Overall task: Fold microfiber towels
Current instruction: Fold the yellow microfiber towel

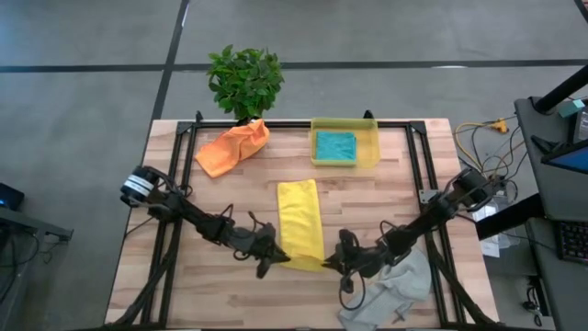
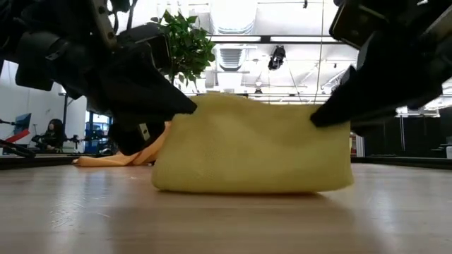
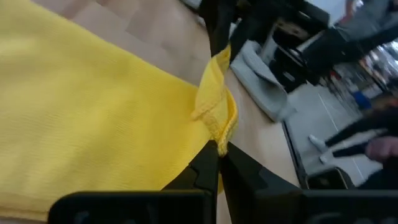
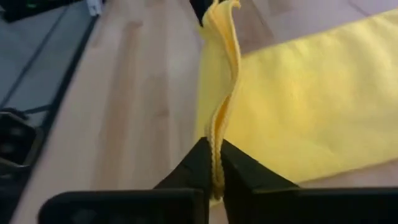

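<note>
High view: soft yellow microfiber towel, folded to a long narrow strip, lies mid-table on the pale wood-plank table, running from centre toward the near edge. Left gripper sits at the strip's near-left corner, right gripper at its near-right corner; both arms reach in low from the table's sides. Crumpled orange microfiber towel lies at the far left, just beside a leafy green potted plant at the far edge. Teal microfiber towel, folded, sits inside the translucent yellow plastic bin, far centre-right. Light grey microfiber towel is bunched at the near right corner, partly under the right arm.

Low view: yellow towel's near end is lifted off the table between the two dark grippers, hanging as a broad hump w/ its bottom edge on the wood. Orange towel shows behind at left, plant above it.

Left wrist view: left gripper's fingers pressed together, pinching the yellow towel's hemmed corner; rest of the cloth spreads flat beyond. Grey towel lies farther off near the table edge.

Right wrist view: right gripper's fingers pressed together on the yellow towel's edge, which stands up as a thin ridge running away from them.
</note>
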`<state>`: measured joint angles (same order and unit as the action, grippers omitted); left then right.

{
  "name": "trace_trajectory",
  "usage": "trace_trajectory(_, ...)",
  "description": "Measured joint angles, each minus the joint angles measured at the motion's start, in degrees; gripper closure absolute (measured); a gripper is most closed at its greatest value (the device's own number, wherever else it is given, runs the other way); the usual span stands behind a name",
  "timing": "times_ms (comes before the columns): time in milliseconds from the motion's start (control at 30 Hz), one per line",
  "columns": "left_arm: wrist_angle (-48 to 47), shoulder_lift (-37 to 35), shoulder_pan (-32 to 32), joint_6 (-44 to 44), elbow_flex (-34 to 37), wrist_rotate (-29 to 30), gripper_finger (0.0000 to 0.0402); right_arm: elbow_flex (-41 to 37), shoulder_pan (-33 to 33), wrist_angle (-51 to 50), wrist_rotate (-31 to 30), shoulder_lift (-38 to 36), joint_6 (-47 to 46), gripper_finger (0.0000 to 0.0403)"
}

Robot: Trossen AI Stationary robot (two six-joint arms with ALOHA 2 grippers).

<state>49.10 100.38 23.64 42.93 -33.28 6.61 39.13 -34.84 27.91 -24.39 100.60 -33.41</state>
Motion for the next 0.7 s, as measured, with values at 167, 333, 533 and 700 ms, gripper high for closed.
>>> trace_trajectory(167, -0.18, -1.9, 0.28, -3.07, -0.15, -4.41, 0.0401, 0.3, 0.43, -0.68, 7.28, -2.55, 0.16, 0.0391)
trace_trajectory(333, -0.87, -2.71, 1.49, -5.0, -1.16, -11.09, 0.0401, 3.78, 0.4, -1.6, 15.64, -3.14, 0.24, 0.0392)
trace_trajectory(533, -4.67, -2.6, 4.97, -6.16, -2.65, -13.6, 0.0401, 11.48, 0.64, -11.89, 18.69, -2.98, 0.17, 0.0392)
trace_trajectory(700, -5.42, -2.69, 5.68, -7.5, -2.42, -10.6, 0.0401, 14.14, 2.86, -18.44, 19.24, -2.98, 0.16, 0.0392)
